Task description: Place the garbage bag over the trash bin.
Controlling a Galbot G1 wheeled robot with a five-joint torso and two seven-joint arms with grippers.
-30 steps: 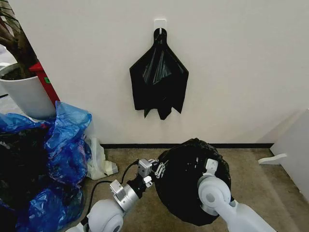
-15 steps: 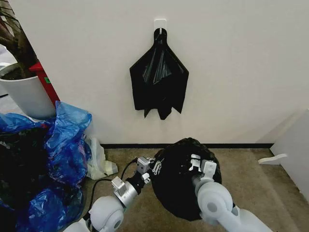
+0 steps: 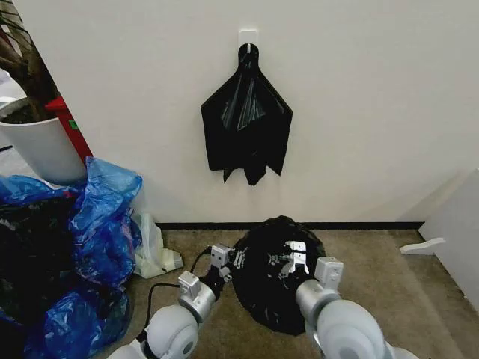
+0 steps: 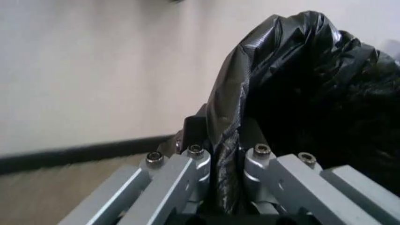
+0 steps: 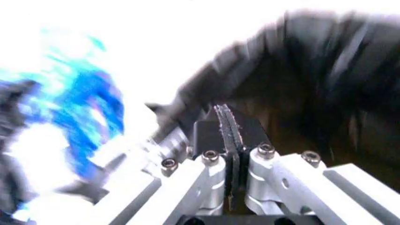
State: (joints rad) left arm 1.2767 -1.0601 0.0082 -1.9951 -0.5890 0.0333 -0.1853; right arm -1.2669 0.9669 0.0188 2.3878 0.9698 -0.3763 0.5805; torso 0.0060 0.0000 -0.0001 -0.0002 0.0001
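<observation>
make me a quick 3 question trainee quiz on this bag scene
1. True or false: the left gripper is shut on a fold of the garbage bag.
2. What hangs on the wall hook? A) a blue bag B) a black bundle C) a towel
3. Fill in: the right gripper sits at the bag's ___ side, by the robot's own sides.

Key: 1 true; 2 B; 3 right.
</observation>
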